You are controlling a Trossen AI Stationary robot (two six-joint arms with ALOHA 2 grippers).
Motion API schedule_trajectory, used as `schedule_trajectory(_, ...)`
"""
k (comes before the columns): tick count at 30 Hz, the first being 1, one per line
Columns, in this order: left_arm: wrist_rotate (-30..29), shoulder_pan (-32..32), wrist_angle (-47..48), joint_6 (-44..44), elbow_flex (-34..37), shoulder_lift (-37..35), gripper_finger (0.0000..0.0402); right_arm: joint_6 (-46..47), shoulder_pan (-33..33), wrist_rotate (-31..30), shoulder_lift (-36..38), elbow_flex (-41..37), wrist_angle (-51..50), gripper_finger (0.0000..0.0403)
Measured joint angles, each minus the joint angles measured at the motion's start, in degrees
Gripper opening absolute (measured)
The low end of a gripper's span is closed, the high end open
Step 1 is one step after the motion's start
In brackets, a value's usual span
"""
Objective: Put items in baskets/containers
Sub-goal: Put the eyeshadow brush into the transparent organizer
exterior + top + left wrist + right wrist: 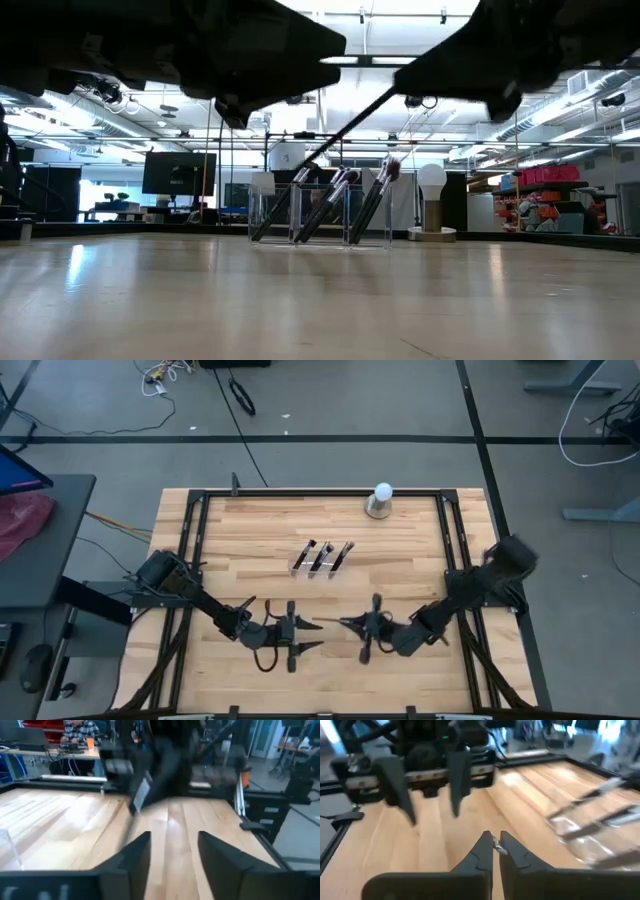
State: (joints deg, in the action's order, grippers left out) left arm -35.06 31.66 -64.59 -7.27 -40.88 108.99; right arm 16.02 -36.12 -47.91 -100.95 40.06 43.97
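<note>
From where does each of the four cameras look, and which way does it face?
High: above the table, straight down; both arms show.
Low: at tabletop height, looking level toward the clear holder; both arms hang overhead.
Left wrist: past the left gripper, open, toward the right arm.
Right wrist: past the right gripper, shut on a brush.
All share the holder.

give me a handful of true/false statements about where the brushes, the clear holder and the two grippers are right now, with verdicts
1. The clear holder has three brushes leaning in it. True.
2. The right gripper is shut on a brush. True.
3. The left gripper is clamped on a brush. False: its fingers stand apart with nothing between them.
4. The white ball sits inside the holder. False: it stands apart on its grey base near the table's far edge.
5. Both grippers hover right over the holder. False: they face each other at the near side of the table.
</note>
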Motion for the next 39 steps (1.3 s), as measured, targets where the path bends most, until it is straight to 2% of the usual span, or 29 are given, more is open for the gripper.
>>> schedule_trajectory(4, 0.12, -0.10, 2.82, -2.65, 0.00, 0.00, 0.0212, 7.90, 0.96, -0.14, 13.30, 1.63, -23.64, 0.0006)
schedule_trajectory(7, 0.12, -0.13, 5.67, -4.97, 0.02, 0.02, 0.0231, 12.29, 3.72, 0.87, 21.68, 3.77, -38.73, 0.0006)
schedule_trajectory(10, 0.16, -0.11, 8.30, -6.90, 0.00, 0.11, 0.0235, 15.05, 9.37, 6.75, 27.58, 6.49, -49.64, 0.0006)
schedule_trajectory(13, 0.16, -0.11, 10.86, -8.63, 0.02, 0.12, 0.0231, 15.03, 16.64, 14.61, 29.54, 8.51, -55.69, 0.0006)
schedule_trajectory(18, 0.19, -0.11, 11.88, -9.05, 0.00, 0.13, 0.0221, 13.45, 28.34, 26.32, 28.31, 8.95, -58.85, 0.0007)
schedule_trajectory(23, 0.19, -0.11, 12.10, -9.07, 0.00, 0.13, 0.0215, 11.35, 35.26, 33.69, 25.69, 8.95, -58.52, 0.0008)
schedule_trajectory(30, 0.19, -0.11, 12.45, -9.07, 0.00, 0.13, 0.0213, 8.95, 40.26, 41.80, 22.52, 8.95, -55.70, 0.0009)
schedule_trajectory(39, 0.19, -0.11, 12.65, -9.09, 0.00, 0.15, 0.0213, 6.14, 43.32, 46.07, 16.86, 8.95, -51.50, 0.0010)
